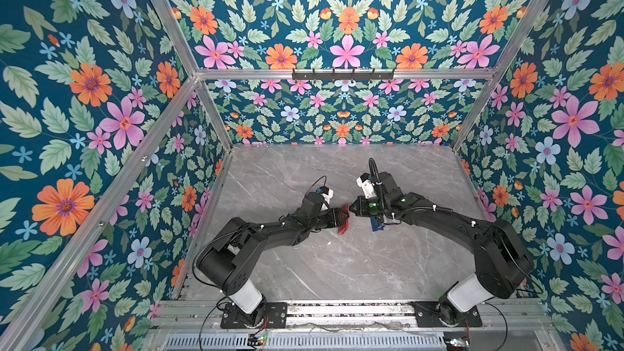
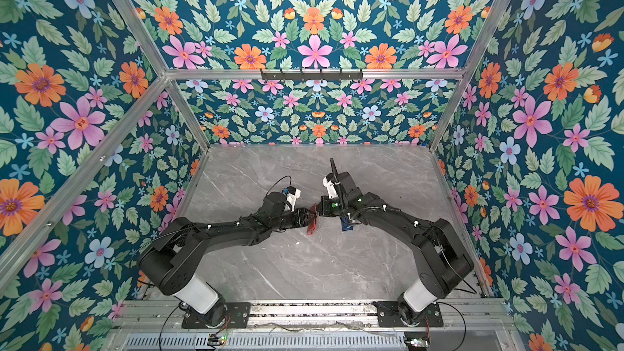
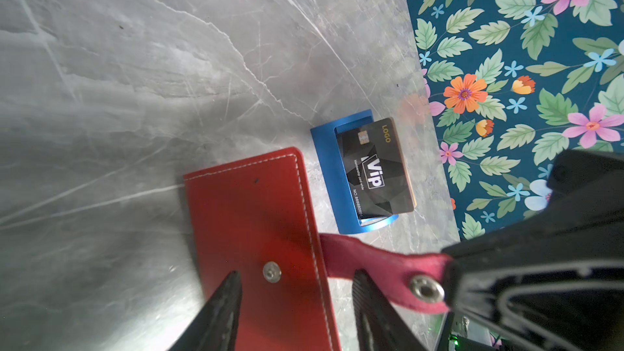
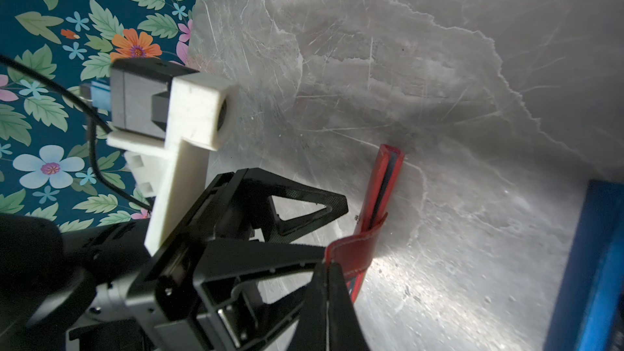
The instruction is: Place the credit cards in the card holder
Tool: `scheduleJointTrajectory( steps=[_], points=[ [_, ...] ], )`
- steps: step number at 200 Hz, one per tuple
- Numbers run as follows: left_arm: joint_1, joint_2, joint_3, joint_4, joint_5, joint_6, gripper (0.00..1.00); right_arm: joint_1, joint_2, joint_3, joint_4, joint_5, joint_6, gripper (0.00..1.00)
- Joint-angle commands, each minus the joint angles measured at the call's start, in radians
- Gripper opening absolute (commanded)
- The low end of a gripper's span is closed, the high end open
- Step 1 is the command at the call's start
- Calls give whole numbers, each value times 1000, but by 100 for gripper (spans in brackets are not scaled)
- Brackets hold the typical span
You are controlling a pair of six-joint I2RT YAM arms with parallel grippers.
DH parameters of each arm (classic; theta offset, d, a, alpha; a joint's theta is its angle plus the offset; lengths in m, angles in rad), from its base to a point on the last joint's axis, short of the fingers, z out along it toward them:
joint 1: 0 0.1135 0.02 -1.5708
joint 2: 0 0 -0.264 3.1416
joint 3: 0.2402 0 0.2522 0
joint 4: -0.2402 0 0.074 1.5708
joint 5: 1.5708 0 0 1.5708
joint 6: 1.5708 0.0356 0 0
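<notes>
Right tool (image 4: 327, 275) on one card holder (image 3: 250, 217) (one card (image 3: 374, 167))

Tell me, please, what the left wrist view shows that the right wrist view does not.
Only the left wrist view shows the dark VIP card sitting in the blue tray, and the closed red face and stud of the card holder. Only the right wrist view shows the card holder edge-on, plus the body and white camera mount of the left gripper. Both show the marble table, the tray, and the right gripper pinching the snap tab.
</notes>
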Motion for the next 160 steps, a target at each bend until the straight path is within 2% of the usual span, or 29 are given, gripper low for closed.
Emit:
scheduleJointTrajectory(
  steps=[1,82,160],
  points=[
    [-2,0,5,-8,-25,12,50,1,0,2,17,-4,17,0],
    [-7,-11,7,-50,-75,29,36,0,-13,19,-47,67,-6,0],
    [-11,-11,5,28,-10,24,50,1,-9,19,-27,29,-1,0]
  ],
)
